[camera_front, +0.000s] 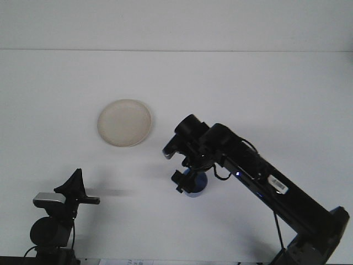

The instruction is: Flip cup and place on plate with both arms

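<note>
The white tabletop [265, 94] fills almost all of the frame. A little left of the centre lies the cream plate [124, 122], round and flat, with nothing on it.

The right arm [265, 182] comes in from the lower right corner and reaches to the middle of the frame. Its pincer [185, 179] points down, and directly under it, partly hidden by the black parts, stands the blue cup [195, 184] on the tabletop. The cup is below and to the right of the plate, clearly apart from it. The pincer is at the cup, but it is open and not clamped on it.

In the lower left corner the left pincer [77, 190] sits low, well apart from the cup and the plate; its state I cannot tell.
</note>
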Available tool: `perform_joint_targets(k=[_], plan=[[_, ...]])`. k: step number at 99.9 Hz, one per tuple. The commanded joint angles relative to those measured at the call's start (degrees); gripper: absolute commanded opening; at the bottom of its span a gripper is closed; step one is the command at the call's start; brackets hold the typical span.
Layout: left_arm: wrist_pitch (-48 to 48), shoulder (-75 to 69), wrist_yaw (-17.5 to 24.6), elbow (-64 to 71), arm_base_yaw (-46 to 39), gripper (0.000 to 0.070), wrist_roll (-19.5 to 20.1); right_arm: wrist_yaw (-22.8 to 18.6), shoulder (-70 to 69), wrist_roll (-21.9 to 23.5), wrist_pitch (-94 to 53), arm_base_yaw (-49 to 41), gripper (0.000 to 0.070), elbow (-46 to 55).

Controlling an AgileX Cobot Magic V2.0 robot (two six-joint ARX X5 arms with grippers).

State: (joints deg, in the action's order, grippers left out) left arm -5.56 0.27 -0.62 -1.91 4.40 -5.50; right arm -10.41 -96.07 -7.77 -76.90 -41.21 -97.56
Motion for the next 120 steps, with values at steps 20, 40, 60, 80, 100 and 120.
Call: perform_joint_targets(k=[20, 40, 60, 80, 100, 120], plan=[[-0.52, -0.09, 0.26, 1.11, 0.07, 0.0015, -0.35, 0.33, 10.49, -0.50, 3.08, 15.41, 0.0495, 1.40], [-0.52, -0.09, 0.26, 1.11, 0.04, 0.0016, -0.35, 0.39, 22.05, 3.41, 13.33, 28.02, 0.0495, 13.77], [-0.52, -0.09, 0.26, 1.11, 0.07, 0.0016, -0.37, 2.58, 37.42, 7.32, 27.54, 36.85, 0.0495, 32.04], [-0.55, -0.09, 0.26, 1.11, 0.07, 0.0016, -0.35, 2.95, 52.19, 9.99, 34.25, 37.86, 0.0476, 45.75], [-1.73, -0.09, 0.26, 0.66, 0.04, 0.0016, -1.44, 2.99, 61.22, 11.23, 35.30, 37.86, 0.0000, 50.77], [3.02, 1.09, 0.26, -8.31, 0.07, 0.0016, -8.52, 2.95, 63.41, 11.26, 36.85, 37.86, 0.0000, 50.77]])
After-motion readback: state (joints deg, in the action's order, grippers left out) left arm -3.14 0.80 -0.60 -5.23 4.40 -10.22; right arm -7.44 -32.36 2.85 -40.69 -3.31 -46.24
